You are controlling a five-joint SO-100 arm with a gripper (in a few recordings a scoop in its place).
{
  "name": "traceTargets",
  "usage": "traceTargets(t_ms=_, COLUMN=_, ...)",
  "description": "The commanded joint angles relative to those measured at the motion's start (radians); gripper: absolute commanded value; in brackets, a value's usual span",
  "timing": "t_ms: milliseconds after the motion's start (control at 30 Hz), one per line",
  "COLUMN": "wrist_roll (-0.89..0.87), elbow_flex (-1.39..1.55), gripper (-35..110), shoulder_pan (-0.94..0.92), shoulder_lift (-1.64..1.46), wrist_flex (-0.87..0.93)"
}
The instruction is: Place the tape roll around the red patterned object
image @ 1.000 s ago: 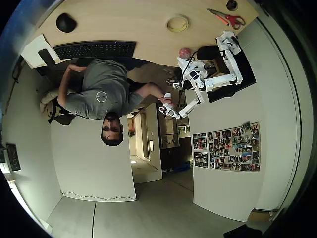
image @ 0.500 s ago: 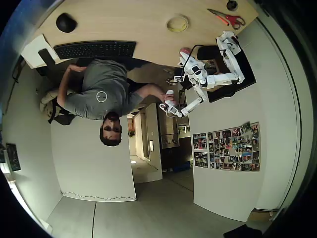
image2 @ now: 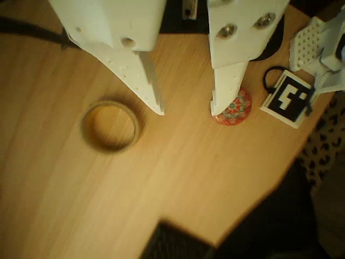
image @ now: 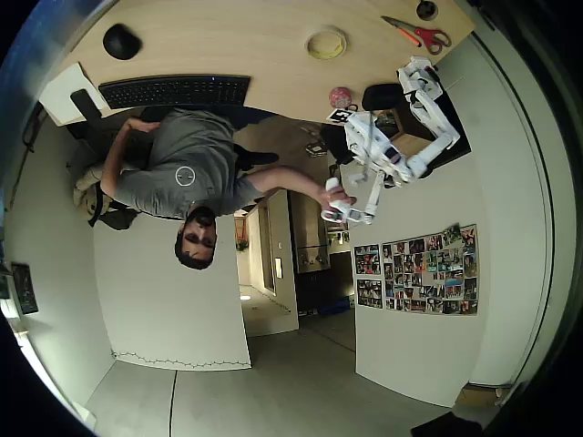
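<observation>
Hanging above the wooden counter (image2: 178, 178), my fingers (image2: 187, 110) are spread apart and grip nothing; bare wood shows between the two white tips in the wrist view. The tape (image2: 110, 125) lies flat on the counter at left centre of that frame, just left of and a little below my left fingertip, its hole open with wood showing through it. The ball (image2: 235, 108) sits right of centre, partly covered by the tip of my right finger, so I cannot tell whether the finger touches it. Tape and ball are well apart, with my open fingers between them. A white tag with a black square code (image2: 289, 97) lies just right of the ball, near the counter's edge.

From overhead, the tape (image: 326, 43) rests near the top of the frame, the ball (image: 341, 96) below it near the counter's lower edge, and red-handled scissors (image: 421, 34) at upper right. A keyboard (image: 174, 90) lies at upper left, with a black mouse (image: 120, 41) above it. A person in a grey shirt (image: 182, 168) sits at the counter.
</observation>
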State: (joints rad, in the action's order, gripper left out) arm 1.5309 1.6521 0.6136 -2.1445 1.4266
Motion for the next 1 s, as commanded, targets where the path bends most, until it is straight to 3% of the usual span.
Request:
traceTargets(t_ms=0, wrist_roll=0.08, elbow_flex=-0.054, gripper=22, shoulder_pan=0.023, shoulder_lift=-0.181, wrist_flex=0.018)
traceTargets(t_ms=300, wrist_roll=0.133, elbow_flex=-0.324, gripper=27, shoulder_pan=0.025, shoulder_lift=-0.19, wrist_flex=0.092)
traceTargets(t_ms=833, wrist_roll=-0.028, elbow_flex=-0.229, gripper=43, shoulder_pan=-0.379, shoulder_lift=0.075, wrist_flex=0.175)
traceTargets(t_ms=967, wrist_roll=-0.061, elbow_flex=-0.121, gripper=44, shoulder_pan=-0.373, shoulder_lift=0.23, wrist_flex=0.074)
